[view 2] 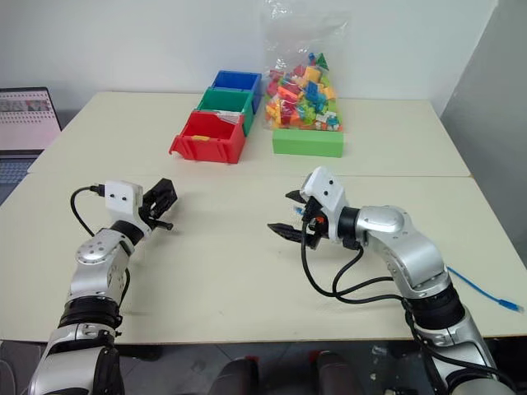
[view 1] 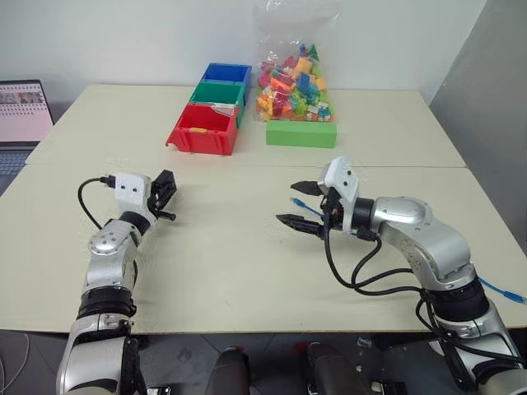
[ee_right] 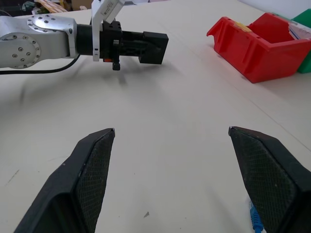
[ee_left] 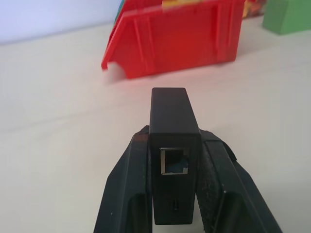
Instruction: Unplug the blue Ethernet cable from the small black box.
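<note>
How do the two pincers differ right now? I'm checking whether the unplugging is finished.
The left pincer is shut on the black box, whose port looks empty; the right pincer stands wide open and holds nothing. The left is clear of the blue cable, while the right hangs just above one cable end on the table. Both have black fingers.

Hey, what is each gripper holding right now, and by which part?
The left gripper clamps the small black box by its two long sides, near the port end. The right gripper is open and holds nothing.
</note>
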Tool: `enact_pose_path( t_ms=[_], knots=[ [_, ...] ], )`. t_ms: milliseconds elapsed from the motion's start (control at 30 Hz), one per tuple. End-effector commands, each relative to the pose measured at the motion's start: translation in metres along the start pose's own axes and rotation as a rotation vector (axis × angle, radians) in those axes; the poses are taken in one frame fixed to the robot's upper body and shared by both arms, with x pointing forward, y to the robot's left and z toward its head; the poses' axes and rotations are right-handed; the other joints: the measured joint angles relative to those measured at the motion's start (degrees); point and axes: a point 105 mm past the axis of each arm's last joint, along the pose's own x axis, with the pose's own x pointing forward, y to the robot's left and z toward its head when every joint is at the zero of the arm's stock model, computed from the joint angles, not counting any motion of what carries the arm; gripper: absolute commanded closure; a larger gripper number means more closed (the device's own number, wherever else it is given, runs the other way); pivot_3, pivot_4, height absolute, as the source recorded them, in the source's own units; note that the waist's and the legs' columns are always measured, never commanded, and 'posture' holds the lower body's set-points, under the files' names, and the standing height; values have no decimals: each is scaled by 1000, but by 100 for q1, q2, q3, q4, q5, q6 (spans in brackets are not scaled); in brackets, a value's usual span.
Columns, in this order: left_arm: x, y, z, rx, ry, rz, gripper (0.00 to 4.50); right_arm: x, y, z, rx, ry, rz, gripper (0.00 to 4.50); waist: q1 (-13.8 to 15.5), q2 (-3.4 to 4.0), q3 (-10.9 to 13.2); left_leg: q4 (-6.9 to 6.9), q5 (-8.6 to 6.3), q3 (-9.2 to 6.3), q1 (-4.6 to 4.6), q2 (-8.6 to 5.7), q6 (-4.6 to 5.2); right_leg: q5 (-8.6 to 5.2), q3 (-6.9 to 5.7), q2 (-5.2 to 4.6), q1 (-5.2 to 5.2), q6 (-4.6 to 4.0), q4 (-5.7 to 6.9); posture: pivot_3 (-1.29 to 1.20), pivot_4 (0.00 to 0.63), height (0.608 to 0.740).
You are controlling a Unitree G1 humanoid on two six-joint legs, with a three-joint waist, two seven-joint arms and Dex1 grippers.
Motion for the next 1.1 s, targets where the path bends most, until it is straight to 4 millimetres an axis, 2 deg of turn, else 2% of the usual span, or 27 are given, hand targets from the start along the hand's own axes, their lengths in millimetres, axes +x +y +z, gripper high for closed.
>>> enact_pose_path(
  t_ms=[33,100,167,400,533,633,767,867,1100],
  knots=[
    [-2,10,-2,-44,-12,46,3716,0,3,16,-46,-35,6,529,-1,-1,-1,0,0,2,2,0,0,0,2,0,1,0,1,0,150,740],
    [-4,12,-7,-87,-3,54,3015,1,3,16,-46,-34,8,471,-7,-1,-1,0,0,0,4,1,0,0,-1,0,3,0,1,0,150,740],
    [-6,10,-8,-107,-4,39,2541,1,4,16,-47,-33,11,471,-16,-1,-1,0,0,1,6,1,0,0,0,1,3,0,4,0,150,740],
    [-12,7,-9,-132,-4,26,1062,2,5,16,-47,-29,17,471,-3,-1,-1,0,0,-1,3,1,0,0,-2,1,3,0,3,0,150,740],
    [-26,4,-10,-102,44,4,215,1,3,13,-45,-27,-1,471,-22,-1,-1,0,0,-2,5,2,0,1,0,1,3,-1,4,0,150,740],
    [-39,0,-10,-77,114,-42,215,-2,0,7,-31,-16,-28,471,-34,-6,-4,0,0,-6,4,3,-1,1,-1,0,3,-2,6,0,150,740],
    [-60,-6,6,82,148,-123,215,-12,-6,0,-33,-31,-88,471,-62,-15,-8,-2,0,-10,4,6,-1,-1,8,0,5,1,1,0,150,740],
    [-74,2,35,178,138,-177,215,-32,-18,-8,-23,-33,-129,471,-56,-24,-2,-3,0,-15,3,5,-1,-5,11,-1,4,6,3,0,150,740],
    [-92,5,70,153,173,-342,215,-71,-18,-13,38,30,-7,471,-33,-12,7,-3,0,-6,13,1,0,-13,7,-5,10,19,-2,0,150,740]
  ],
)
